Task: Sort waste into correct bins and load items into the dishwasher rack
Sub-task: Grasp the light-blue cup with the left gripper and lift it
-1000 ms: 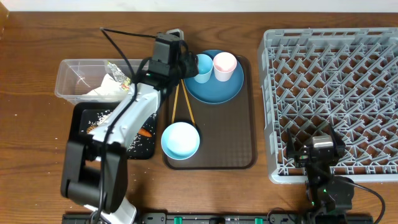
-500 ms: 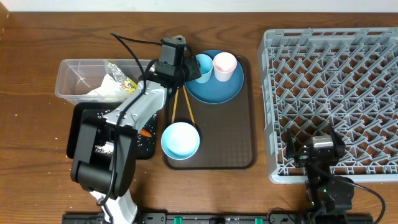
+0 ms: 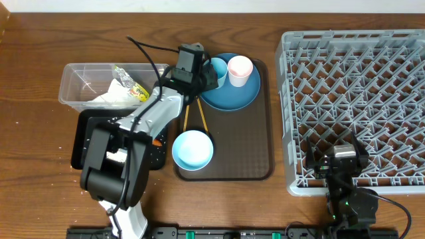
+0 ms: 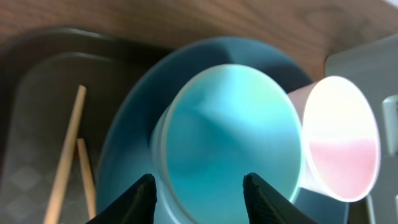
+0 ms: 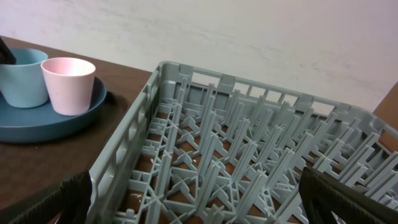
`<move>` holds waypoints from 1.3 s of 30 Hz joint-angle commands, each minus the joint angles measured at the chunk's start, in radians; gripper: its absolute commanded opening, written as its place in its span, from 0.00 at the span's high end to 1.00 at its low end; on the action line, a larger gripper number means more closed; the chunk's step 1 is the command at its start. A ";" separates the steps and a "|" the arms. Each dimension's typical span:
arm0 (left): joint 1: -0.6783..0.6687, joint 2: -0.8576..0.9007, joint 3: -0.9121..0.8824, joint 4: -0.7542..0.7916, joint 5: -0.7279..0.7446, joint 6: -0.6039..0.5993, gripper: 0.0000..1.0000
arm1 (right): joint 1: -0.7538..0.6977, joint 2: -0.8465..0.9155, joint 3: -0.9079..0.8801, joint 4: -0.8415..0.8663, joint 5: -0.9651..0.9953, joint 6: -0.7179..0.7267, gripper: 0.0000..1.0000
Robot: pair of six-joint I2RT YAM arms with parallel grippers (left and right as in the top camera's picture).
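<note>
From overhead, my left hand (image 3: 204,72) is at the small light-blue cup (image 3: 218,66), which stands on the large round blue plate (image 3: 234,93) beside the small pale pink cup (image 3: 240,69). My right hand (image 3: 331,158) hangs over the dishwasher rack (image 3: 372,79), at its near corner.

At my left wrist, the cup sits between my half-spread left fingers (image 4: 140,198); I cannot tell whether they press it.

At my right wrist, my right fingers (image 5: 62,196) are splayed wide and hold nothing.
</note>
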 commanded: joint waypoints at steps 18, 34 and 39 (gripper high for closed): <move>0.006 0.021 0.006 -0.003 -0.043 -0.008 0.78 | -0.008 -0.001 -0.001 -0.004 -0.003 -0.006 0.01; 0.055 -0.037 0.006 -0.062 -0.043 -0.008 0.94 | -0.008 -0.001 -0.001 -0.004 -0.003 -0.006 0.01; 0.108 -0.109 0.006 -0.162 -0.043 -0.008 0.94 | -0.008 -0.001 -0.001 -0.004 -0.003 -0.006 0.01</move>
